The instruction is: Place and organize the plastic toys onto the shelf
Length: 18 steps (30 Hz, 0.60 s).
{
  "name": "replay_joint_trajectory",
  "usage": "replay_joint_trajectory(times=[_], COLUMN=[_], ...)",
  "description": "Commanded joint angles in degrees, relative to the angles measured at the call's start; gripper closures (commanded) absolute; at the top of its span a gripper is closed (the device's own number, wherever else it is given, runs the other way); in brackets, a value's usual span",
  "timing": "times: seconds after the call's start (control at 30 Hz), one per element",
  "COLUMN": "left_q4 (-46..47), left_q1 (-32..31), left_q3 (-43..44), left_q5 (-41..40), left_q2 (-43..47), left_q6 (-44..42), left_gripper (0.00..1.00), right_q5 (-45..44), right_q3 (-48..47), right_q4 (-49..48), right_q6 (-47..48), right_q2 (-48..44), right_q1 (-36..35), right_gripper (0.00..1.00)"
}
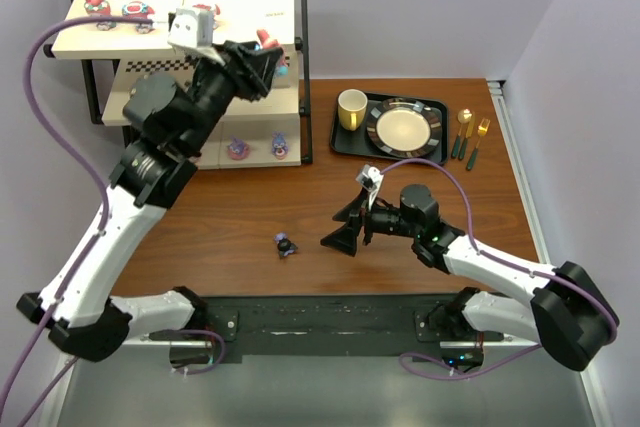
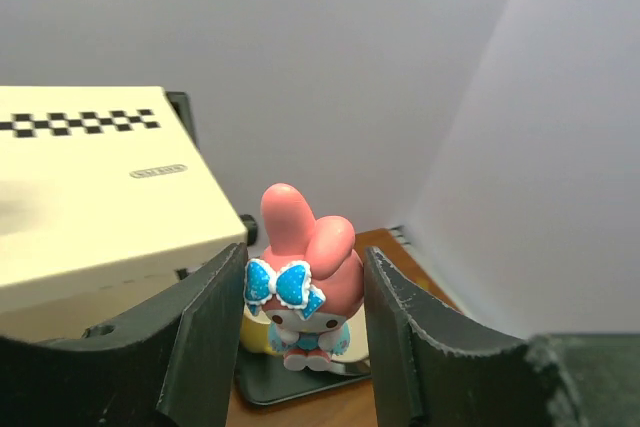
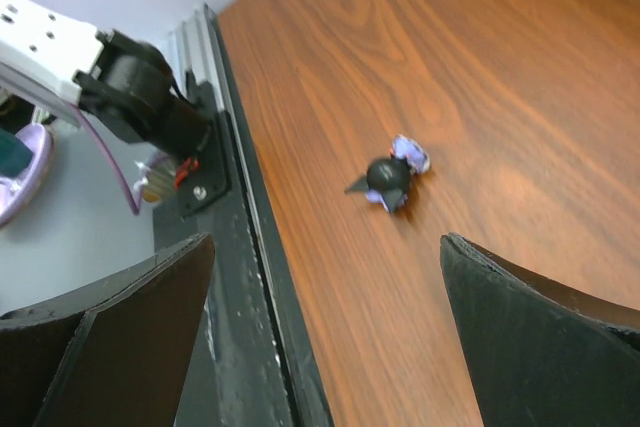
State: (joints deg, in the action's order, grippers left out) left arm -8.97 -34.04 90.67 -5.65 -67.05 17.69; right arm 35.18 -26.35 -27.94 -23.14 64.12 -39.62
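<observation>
My left gripper (image 1: 266, 59) is raised by the right end of the shelf's top board (image 1: 240, 7) and is shut on a pink bunny-eared toy (image 2: 300, 287) with a blue bow. The toy sits upright between both fingers, just right of the cream board (image 2: 90, 197). Three toys (image 1: 135, 12) stand on the top board. Two purple ones (image 1: 237, 150) stand on the bottom board. A small dark toy (image 1: 286, 244) lies on its side on the table. My right gripper (image 1: 350, 227) hangs open just right of the dark toy (image 3: 390, 177), with nothing between its fingers.
At the back right, a black tray (image 1: 340, 142) holds a yellow mug (image 1: 351, 108) and a plate (image 1: 404, 128). Gold cutlery (image 1: 464, 132) lies right of the tray. The black base rail (image 3: 240, 247) runs along the table's near edge.
</observation>
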Motion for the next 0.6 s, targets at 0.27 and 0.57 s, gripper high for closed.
replay_joint_trajectory(times=[0.27,0.57], left_q4=[4.23,6.77], left_q1=[2.75,7.85], left_q3=[15.49,17.95], left_q5=[-17.99,-15.98], left_q2=[-15.03,-20.23], left_q6=[-12.51,-11.72], left_gripper=[1.00,1.00], right_q5=[0.68,1.56], right_q3=[3.58,3.85], right_q4=[-7.30,-9.32], right_q6=[-0.42,-0.95], right_q2=[4.35,7.07], right_q1=[0.06,0.07], right_gripper=[0.01,0.01])
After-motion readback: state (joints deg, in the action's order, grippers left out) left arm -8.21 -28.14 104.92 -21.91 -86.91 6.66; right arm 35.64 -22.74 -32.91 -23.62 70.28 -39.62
